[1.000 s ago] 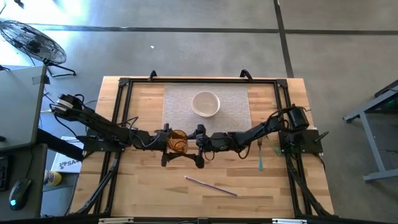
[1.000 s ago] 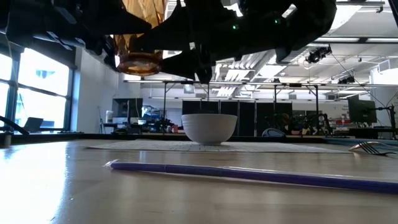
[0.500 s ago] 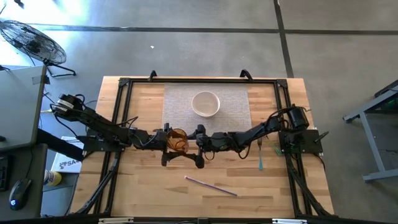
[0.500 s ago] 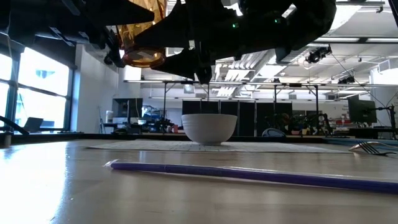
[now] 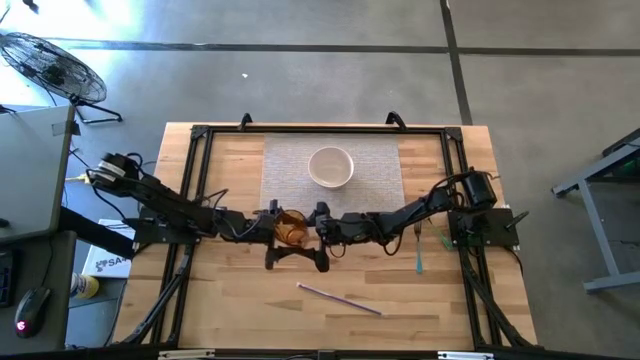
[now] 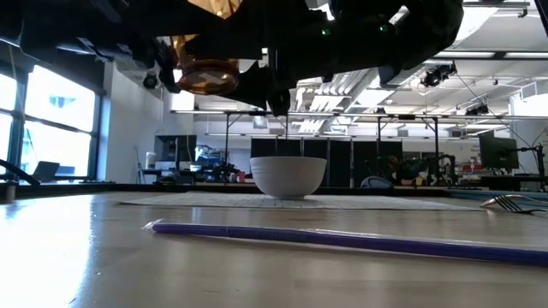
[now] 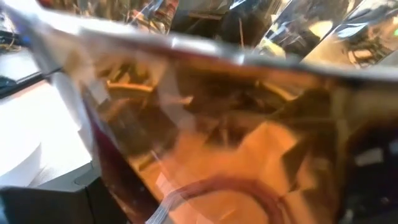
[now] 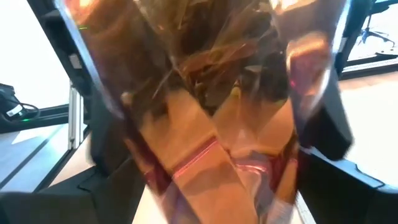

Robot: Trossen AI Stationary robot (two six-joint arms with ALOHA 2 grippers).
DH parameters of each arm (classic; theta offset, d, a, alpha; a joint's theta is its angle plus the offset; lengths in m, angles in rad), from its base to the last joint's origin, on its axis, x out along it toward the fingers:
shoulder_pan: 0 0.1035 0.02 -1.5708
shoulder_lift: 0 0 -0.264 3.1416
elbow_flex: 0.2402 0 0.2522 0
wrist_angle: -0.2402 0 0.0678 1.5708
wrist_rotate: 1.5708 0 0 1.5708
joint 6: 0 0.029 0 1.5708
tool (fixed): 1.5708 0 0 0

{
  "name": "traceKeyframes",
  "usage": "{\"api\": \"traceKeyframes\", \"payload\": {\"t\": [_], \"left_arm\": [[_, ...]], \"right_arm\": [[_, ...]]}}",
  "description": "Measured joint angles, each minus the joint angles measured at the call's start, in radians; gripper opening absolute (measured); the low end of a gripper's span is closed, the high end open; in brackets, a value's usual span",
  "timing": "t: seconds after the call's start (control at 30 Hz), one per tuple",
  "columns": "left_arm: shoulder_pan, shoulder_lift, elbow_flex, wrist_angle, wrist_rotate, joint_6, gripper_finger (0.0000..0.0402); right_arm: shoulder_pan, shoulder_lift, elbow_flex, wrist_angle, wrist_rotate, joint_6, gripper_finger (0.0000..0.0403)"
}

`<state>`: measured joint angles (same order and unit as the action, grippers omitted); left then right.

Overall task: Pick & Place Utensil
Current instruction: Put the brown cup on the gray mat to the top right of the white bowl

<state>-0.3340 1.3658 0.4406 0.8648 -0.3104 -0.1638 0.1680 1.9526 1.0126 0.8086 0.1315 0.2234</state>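
Utensils lie on the table: a purple straw near the front edge, well apart from a fork by the right arm's base. Behind them a woven mat carries a white bowl. Both arms meet above the table's middle, where the left gripper holds an amber glass in the air and the right gripper is open around it.

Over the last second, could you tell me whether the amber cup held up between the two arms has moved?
Yes. In the low view the amber cup has drifted right, toward the spot above the white bowl, and tipped further.
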Motion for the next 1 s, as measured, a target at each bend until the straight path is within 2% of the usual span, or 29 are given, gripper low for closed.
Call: {"api": "traceKeyframes", "payload": {"t": [0.17, 0.33, 0.6, 0.7, 1.0], "left_arm": [[0.000, 0.015, 0.025, -0.006, 0.002, 0.009, 0.0357], [0.000, 0.014, 0.025, -0.017, -0.006, -0.001, 0.0362], [0.000, 0.003, 0.025, -0.057, -0.022, -0.062, 0.0395], [0.001, -0.030, 0.026, -0.114, -0.025, -0.066, 0.0396], [-0.002, -0.192, 0.023, -0.444, 0.002, -0.097, 0.0397]], "right_arm": [[0.000, 0.000, 0.000, 0.003, 0.007, 0.011, 0.0358], [0.000, 0.000, 0.000, 0.008, 0.014, 0.011, 0.0333], [-0.001, 0.000, 0.000, 0.003, 0.051, 0.012, 0.0320], [-0.002, 0.000, 0.000, 0.004, 0.069, 0.012, 0.0321], [-0.004, -0.053, -0.057, 0.002, 0.137, 0.017, 0.0321]]}}
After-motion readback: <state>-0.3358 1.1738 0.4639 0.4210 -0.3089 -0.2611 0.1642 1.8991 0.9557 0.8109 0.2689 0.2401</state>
